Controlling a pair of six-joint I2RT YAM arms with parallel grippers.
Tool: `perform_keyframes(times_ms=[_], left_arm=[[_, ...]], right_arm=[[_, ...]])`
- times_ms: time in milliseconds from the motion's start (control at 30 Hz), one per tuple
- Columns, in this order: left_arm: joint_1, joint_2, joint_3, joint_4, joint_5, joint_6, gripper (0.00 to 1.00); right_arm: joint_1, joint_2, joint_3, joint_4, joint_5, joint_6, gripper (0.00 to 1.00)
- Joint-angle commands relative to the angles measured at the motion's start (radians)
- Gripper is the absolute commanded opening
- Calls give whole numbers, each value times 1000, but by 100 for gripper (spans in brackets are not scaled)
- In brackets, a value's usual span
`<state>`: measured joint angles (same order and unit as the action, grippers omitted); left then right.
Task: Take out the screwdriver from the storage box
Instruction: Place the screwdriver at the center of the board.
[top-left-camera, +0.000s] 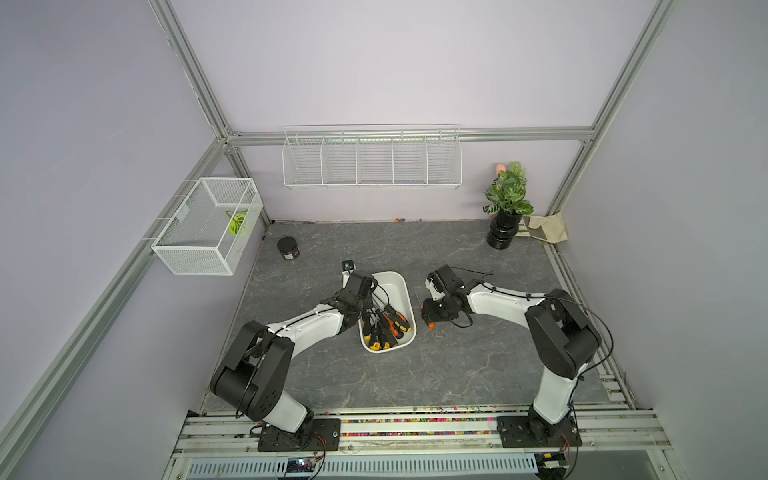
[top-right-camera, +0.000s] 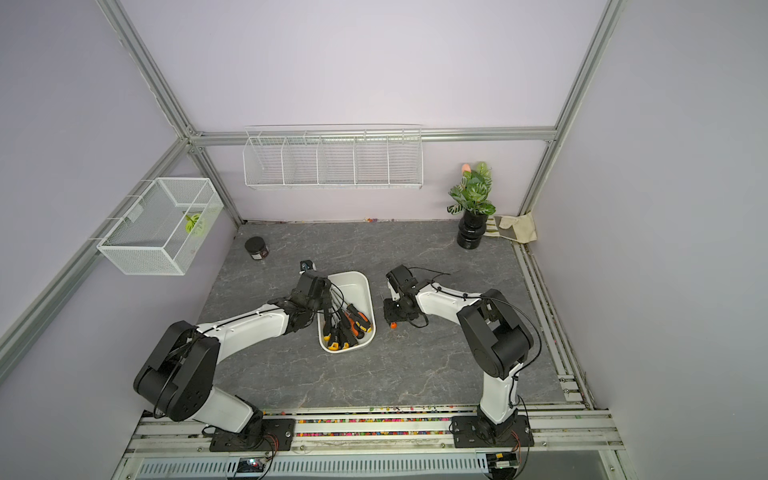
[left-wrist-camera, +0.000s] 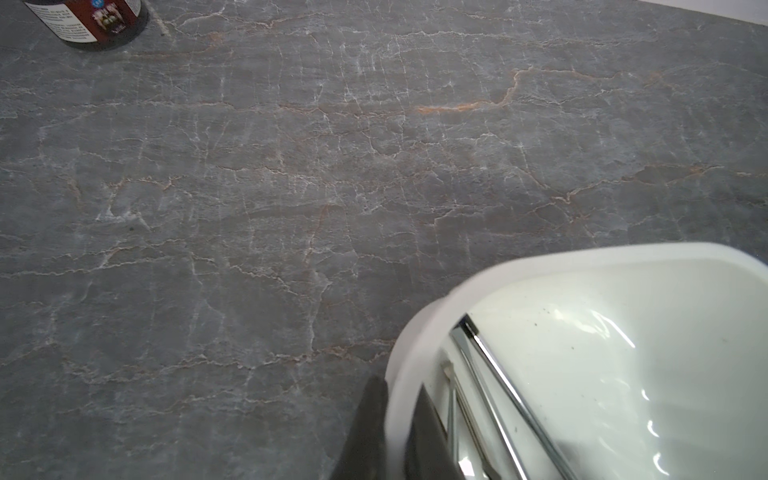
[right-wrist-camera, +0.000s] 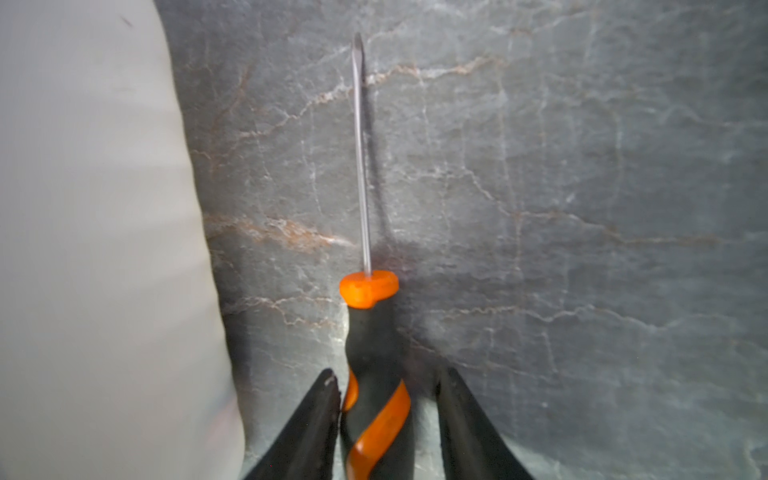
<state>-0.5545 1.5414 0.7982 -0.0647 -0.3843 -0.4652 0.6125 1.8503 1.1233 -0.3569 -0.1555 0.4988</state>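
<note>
Right gripper (right-wrist-camera: 388, 374) jaws apart round screwdriver (right-wrist-camera: 368, 332) — beside storage box (right-wrist-camera: 83, 208) wall.

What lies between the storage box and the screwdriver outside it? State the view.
Only a bare strip of table separates the storage box from the screwdriver; the right wrist view shows it.

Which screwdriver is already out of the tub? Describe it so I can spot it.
Find the white storage box in the middle of the grey table. Outside its long wall, on the right arm's side, one screwdriver lies between the open jaws of the right gripper. The other screwdrivers are heaped inside the box; this one is alone outside, black handle with orange spiral stripe.
</note>
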Motion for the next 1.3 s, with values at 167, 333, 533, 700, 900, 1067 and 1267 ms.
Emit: perform_keyframes(times_ms=[167,333,533,700,900,1067,1267], left_arm=[[2,9,-6,16,-4,20,0],[1,8,-7,13,-5,17,0],[2,11,-5,13,-11,14,0],[2,19,-5,14,-11,13,0],[2,25,-4,17,-9,14,0],[2,25,-5,17,-10,13,0],[1,18,-8,15,-14,8,0]], right_arm=[[-8,-31,-41,40,-51,50,42],[-5,-26,-51,58,-67,64,39],[-3,-25,-48,57,-61,74,34],[-2,-30,-58,74,-77,92,33],[5,-37,-64,81,-74,107,33],[7,-50,-78,95,-60,129,34],[22,-77,-113,121,-11,175,34]])
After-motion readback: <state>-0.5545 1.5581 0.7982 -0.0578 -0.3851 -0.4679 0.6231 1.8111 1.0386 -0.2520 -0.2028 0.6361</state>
